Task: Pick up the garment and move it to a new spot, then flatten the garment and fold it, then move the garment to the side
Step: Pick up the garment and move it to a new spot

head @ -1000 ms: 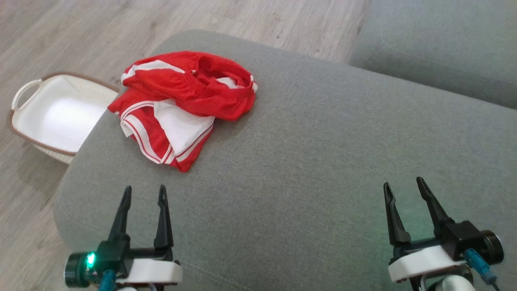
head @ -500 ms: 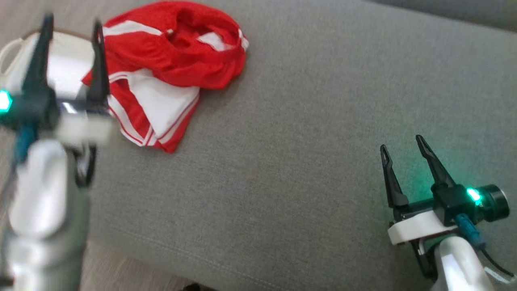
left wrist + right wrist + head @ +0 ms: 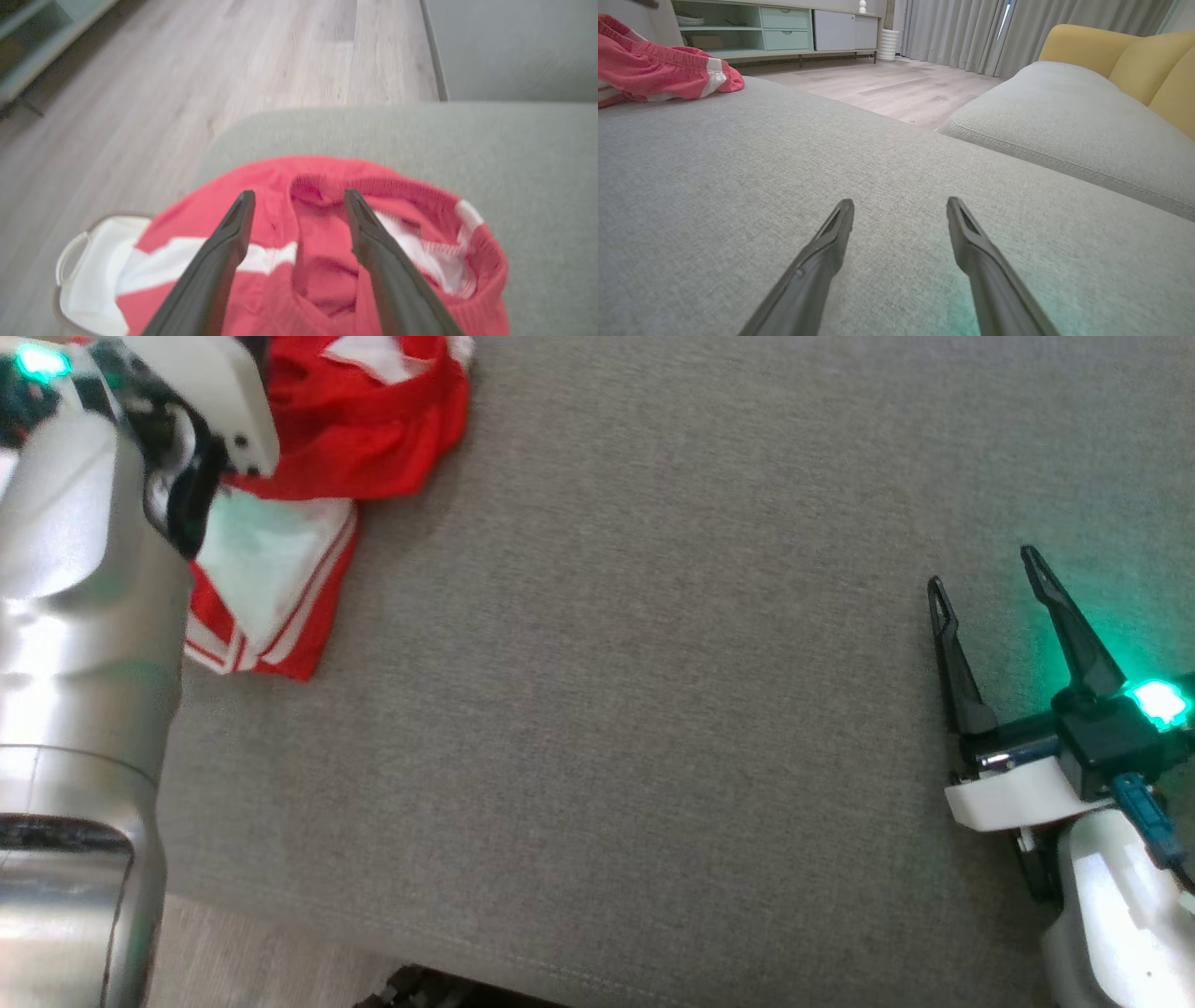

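garment (image 3: 322, 270): crumpled red-white ribbed knit | cushion (image 3: 653, 709): grey woven, rounded

Head view: overhead, facing down onto grey cushion (image 3: 607, 709). Left wrist view: close above red garment (image 3: 317, 266). Right wrist view: low, skimming across cushion. All share garment.

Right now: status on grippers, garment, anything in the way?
Left gripper open over the crumpled red-and-white garment, no grip yet. Right gripper open, apart, above the sofa cushion. Basket on floor past cushion edge; nothing in the way.
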### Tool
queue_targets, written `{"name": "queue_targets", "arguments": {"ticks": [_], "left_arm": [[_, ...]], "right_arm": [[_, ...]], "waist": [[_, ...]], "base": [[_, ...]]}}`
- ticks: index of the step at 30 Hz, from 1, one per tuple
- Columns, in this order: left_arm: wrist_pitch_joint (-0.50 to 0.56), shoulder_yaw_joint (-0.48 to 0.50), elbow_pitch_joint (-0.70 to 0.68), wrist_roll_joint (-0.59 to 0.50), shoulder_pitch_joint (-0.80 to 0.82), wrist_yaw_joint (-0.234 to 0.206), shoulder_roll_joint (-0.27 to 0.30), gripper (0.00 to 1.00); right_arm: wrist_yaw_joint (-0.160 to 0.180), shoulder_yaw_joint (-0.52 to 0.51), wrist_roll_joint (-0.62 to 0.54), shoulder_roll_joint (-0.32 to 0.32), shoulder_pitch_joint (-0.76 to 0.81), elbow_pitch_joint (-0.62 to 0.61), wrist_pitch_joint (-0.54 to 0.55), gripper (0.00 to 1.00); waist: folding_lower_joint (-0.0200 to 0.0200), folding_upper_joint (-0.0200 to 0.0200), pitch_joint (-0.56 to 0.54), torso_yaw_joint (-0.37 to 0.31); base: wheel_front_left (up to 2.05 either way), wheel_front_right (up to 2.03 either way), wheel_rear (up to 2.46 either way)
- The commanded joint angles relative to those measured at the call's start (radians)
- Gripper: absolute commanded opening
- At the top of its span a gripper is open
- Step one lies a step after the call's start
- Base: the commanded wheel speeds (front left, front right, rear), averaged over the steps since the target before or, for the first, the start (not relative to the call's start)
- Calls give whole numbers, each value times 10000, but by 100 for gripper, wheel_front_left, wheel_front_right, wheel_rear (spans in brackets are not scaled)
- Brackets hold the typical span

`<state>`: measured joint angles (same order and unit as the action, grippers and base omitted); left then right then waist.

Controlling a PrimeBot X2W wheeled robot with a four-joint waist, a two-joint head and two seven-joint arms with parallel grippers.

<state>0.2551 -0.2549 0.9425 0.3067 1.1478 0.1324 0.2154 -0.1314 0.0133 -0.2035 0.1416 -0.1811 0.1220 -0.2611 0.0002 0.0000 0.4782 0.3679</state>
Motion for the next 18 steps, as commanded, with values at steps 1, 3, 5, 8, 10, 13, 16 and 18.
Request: {"name": "queue_targets", "arguments": {"ticks": [1,3,5,8,10,13,16,18], "left_arm": [[401,84,291,299,401,-20,572,100],[675,-28,906,476,551,-20,603,100],[831,-213,1488,372,623,-19,750,100],[544,-499,2058,51,684,-183,930,100],[361,-655,2367,-77,704,-196,929,0],[67,-720,2534,-101,815,-185,884,0],[-961,-932,2479,-248,1264,-138,863,0],[-1608,-1043,2336,-324,1568,-111,860,0]], "right_arm": [[7,193,-52,154,47,-40,-7,100],[7,178,-59,196,82,-116,-7,100],[7,174,-55,228,82,-187,-7,100],[7,111,-42,207,44,-294,-7,100],[7,68,-51,189,22,-316,-7,100],[7,29,-61,162,2,-282,-7,100],[7,80,-39,76,-43,-170,-7,100],[7,161,-2,25,-106,-116,-7,100]], "waist": [[-2,0,316,-295],[-2,0,450,-363],[-2,0,571,-430],[-2,0,718,-480],[-2,0,773,-475],[-2,0,787,-431],[-2,0,602,-328],[-2,0,408,-323]], "base": [[0,0,0],[0,0,0],[0,0,0],[0,0,0],[0,0,0],[0,0,0],[0,0,0],[0,0,0]]}}
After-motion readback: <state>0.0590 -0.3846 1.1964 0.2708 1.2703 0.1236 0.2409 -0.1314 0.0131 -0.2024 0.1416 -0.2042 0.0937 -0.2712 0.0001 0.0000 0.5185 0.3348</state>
